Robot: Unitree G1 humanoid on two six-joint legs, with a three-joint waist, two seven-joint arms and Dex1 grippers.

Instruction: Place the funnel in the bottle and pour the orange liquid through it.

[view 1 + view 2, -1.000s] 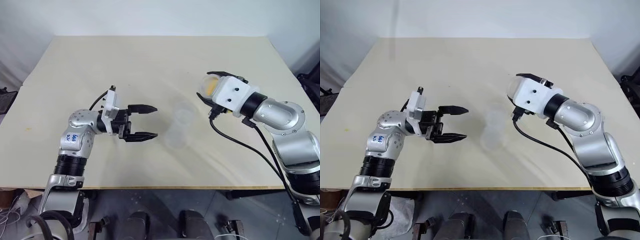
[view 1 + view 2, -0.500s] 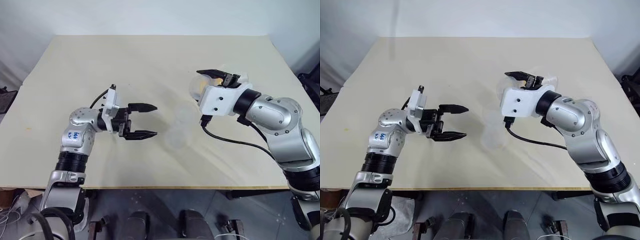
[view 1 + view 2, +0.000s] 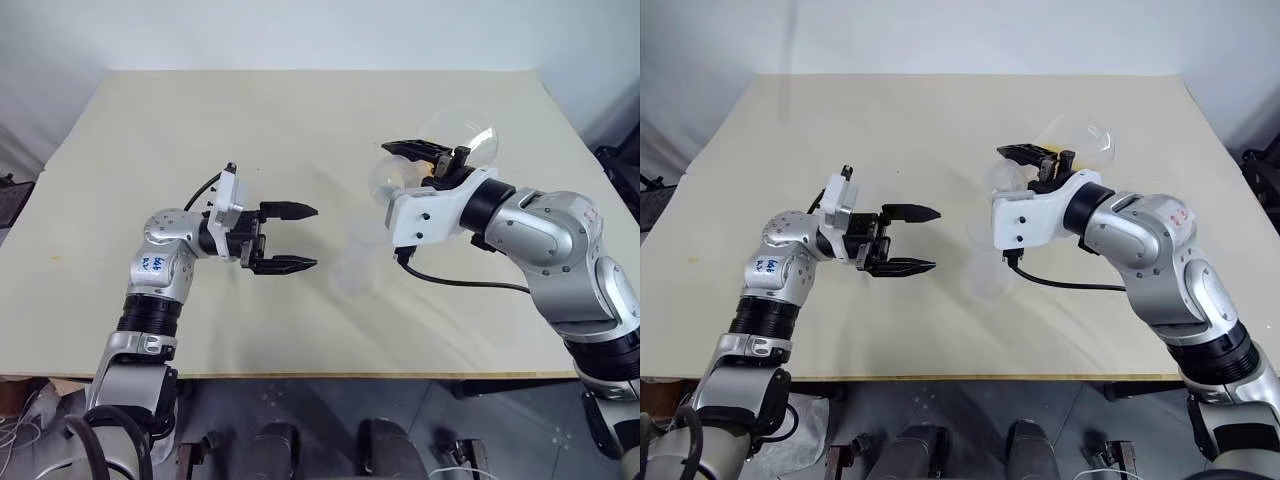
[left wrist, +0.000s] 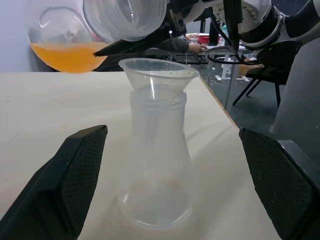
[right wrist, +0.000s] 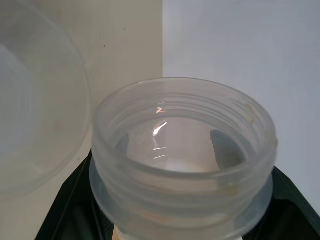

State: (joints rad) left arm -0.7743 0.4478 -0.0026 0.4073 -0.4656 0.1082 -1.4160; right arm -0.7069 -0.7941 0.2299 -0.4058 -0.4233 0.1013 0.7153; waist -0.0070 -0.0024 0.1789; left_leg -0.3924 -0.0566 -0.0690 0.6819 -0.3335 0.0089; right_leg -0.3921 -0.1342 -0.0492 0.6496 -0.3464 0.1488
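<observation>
The bottle [image 3: 355, 268] stands upright mid-table with the clear funnel [image 4: 159, 75] seated in its neck. My right gripper [image 3: 402, 160] is shut on the neck of a larger clear flask [image 3: 458, 140], which is tipped nearly level. The flask's mouth [image 4: 125, 17] hangs just above and beside the funnel's rim. The orange liquid [image 4: 67, 56] pools in the flask's round belly, and none is seen in the bottle. My left gripper [image 3: 302, 238] is open and level, pointing at the bottle from its left, a short gap away. The bottle stands between its fingers [image 4: 75, 170] in the left wrist view.
The pale wooden table [image 3: 200, 130] has wide bare room all around the bottle. A black cable [image 3: 455, 283] loops under my right wrist well above the tabletop. The table's front edge runs close behind both arms.
My right wrist has rolled, tipping the flask further and bringing its mouth leftward over the funnel. The left gripper and the bottle have stayed put.
</observation>
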